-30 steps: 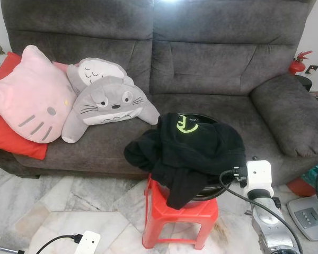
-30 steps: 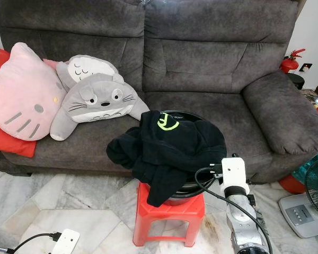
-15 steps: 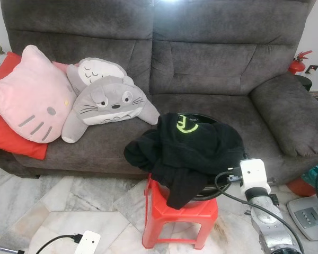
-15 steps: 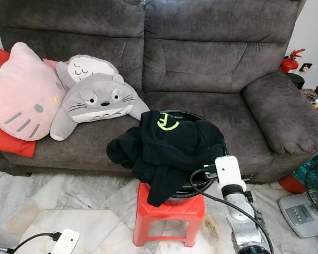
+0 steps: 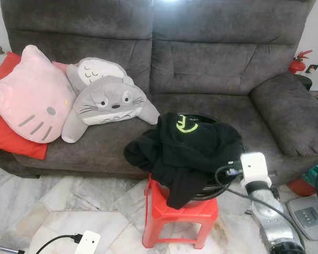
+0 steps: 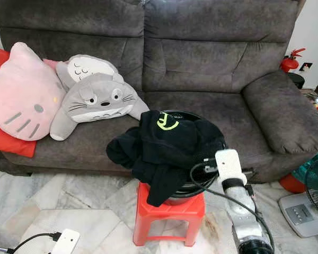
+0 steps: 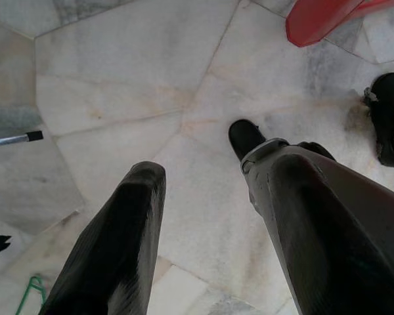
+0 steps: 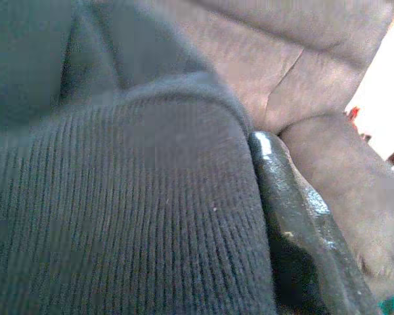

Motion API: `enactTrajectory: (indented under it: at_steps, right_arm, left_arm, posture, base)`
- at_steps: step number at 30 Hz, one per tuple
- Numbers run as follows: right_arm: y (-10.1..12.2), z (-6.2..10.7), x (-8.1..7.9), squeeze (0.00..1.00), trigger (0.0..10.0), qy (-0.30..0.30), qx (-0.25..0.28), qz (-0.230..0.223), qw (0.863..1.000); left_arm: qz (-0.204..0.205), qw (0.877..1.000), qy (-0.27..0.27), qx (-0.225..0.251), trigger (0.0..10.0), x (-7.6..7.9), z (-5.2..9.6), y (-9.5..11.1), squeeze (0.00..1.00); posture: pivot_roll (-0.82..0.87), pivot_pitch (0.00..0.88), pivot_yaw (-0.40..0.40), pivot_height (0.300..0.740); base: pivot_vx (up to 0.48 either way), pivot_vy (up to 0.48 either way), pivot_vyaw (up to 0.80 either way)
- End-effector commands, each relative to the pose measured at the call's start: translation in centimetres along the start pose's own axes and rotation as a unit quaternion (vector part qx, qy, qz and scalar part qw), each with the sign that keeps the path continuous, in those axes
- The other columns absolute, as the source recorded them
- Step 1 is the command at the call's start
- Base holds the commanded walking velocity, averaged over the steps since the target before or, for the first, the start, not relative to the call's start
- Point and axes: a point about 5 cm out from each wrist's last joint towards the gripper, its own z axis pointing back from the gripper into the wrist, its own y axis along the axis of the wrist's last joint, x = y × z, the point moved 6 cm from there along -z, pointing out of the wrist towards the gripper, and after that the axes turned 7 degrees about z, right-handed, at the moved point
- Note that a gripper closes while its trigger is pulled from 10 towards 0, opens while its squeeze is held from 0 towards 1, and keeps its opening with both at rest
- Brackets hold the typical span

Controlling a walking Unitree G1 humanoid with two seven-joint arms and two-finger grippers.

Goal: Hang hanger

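Observation:
A black garment (image 5: 188,145) with a green logo is heaped over a round black basket (image 5: 214,190) on a red stool (image 5: 177,217) in front of the sofa. My right wrist (image 5: 253,168) sits at the garment's right edge, and the right gripper (image 8: 279,216) is pressed against its knitted cloth; most of the gripper is hidden by the fabric. The left gripper (image 7: 203,216) hangs open above the marble floor, holding nothing. In the left wrist view a green hanger's (image 7: 31,290) tip lies on the floor.
A grey sofa (image 5: 212,63) stands behind the stool, with a pink cat cushion (image 5: 29,95) and a grey plush (image 5: 108,103) on it. A white fan base (image 5: 307,214) is at the right, my left wrist (image 5: 87,242) at the lower left. My left gripper's fingers hang near the stool.
My right arm has pushed forward and up, closer into the garment's right edge. The garment, basket and stool have stayed put.

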Motion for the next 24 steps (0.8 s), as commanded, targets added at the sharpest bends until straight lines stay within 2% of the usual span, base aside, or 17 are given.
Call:
enactTrajectory:
  at_steps: [1,9,12,21,24]
  right_arm:
    - [2.2,-0.9,1.1,0.0,0.0,-0.01,0.03,-0.007,0.999]
    - [7.2,-2.7,2.6,0.0,0.0,-0.012,0.079,-0.031,0.996]
    - [8.4,-2.8,2.8,0.0,0.0,-0.01,0.087,-0.045,0.995]
    - [8.2,-2.2,2.6,0.0,0.0,0.014,0.05,-0.066,0.996]
    - [7.6,-2.2,3.0,0.0,0.0,0.027,0.018,-0.035,0.999]
  left_arm:
    - [-0.008,1.0,-0.001,-0.006,10.0,0.0,0.1,-0.5,0.0]
    - [-0.007,1.0,-0.004,-0.008,10.0,0.1,0.1,-0.5,0.0]
    - [-0.006,1.0,-0.006,-0.008,10.0,0.1,0.1,-0.5,0.0]
    - [-0.005,1.0,-0.009,-0.009,10.0,0.3,0.1,-0.6,0.0]
    - [-0.005,1.0,-0.009,-0.01,10.0,0.3,0.1,-0.6,0.0]
  posture:
    - [-0.17,0.06,-0.051,0.74]
    - [-0.17,0.06,-0.051,0.74]
    - [-0.18,0.056,-0.053,0.74]
    - [-0.18,0.054,-0.055,0.74]
    - [-0.18,0.053,-0.055,0.74]
  base:
    - [0.0,0.0,0.0]
    - [0.0,0.0,0.0]
    - [0.0,0.0,0.0]
    - [0.0,0.0,0.0]
    - [0.0,0.0,0.0]
